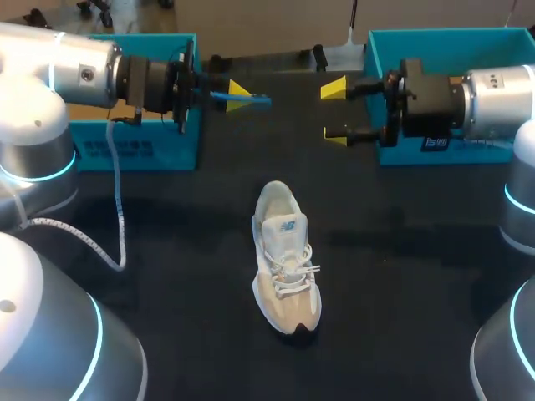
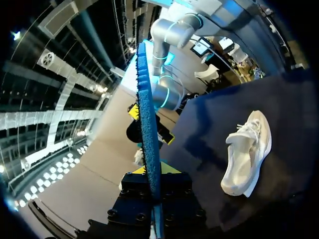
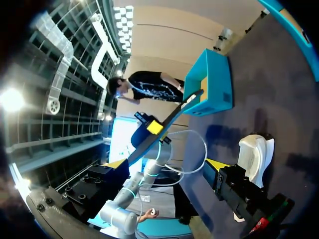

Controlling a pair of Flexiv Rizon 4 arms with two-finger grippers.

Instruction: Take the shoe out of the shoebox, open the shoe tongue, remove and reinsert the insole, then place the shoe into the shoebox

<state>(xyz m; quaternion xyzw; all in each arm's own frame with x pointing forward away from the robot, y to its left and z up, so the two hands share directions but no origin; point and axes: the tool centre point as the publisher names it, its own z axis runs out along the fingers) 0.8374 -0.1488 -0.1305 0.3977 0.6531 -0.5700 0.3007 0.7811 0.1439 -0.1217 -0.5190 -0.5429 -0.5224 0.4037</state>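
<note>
The pale shoe stands upright on its sole on the dark counter, low beneath both grippers and roughly under the gap between them. It touches neither of them. Its laces are loosely tied, and its toe seems to point away from the grippers, toward the robot's base, though the angle makes that hard to confirm. A white cable hangs from the left arm down to the counter, off to the side of the shoe. Above, the left gripper is pressed together on a thin blue insole. It pinches one long side near the middle, so the other long side sticks out edge-on beyond the yellow fingertips toward the right gripper. In the left wrist view the insole rises straight ahead from between the fingers, with the shoe off to one side on the counter. The right gripper faces it across a short gap. Its two fingers are spread wide and hold nothing, and the free side of the insole stops short of them. Behind the left gripper, under that arm's wrist, sits a teal shoebox. A second teal shoebox stands behind the right gripper, beside its wrist, open side up.
</note>
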